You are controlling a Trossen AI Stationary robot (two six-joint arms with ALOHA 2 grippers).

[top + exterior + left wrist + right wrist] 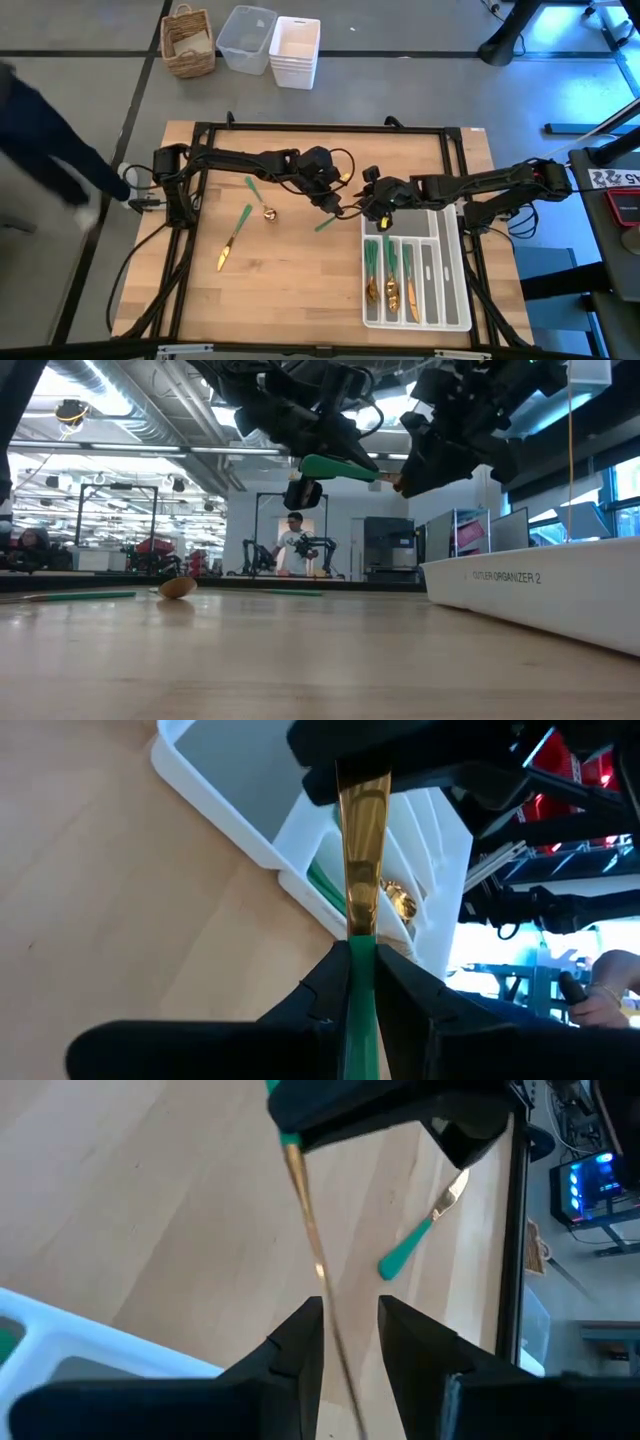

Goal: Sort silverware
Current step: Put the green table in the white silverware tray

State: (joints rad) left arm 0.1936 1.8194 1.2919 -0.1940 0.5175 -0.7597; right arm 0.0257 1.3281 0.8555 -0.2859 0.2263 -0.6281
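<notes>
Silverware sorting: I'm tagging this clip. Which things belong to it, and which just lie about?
Belongs:
held piece, between both grippers
knife
spoon
sorted pieces
cutlery tray

Lying about:
wicker basket
clear bin
white bins

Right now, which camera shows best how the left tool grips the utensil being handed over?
The left wrist view: the left tool pinches the utensil at its green handle, gold end pointing toward the right tool. The high view shows it tiny between the arms; the low view its green handle and a bit of gold; the right wrist view its gold shaft.
</notes>
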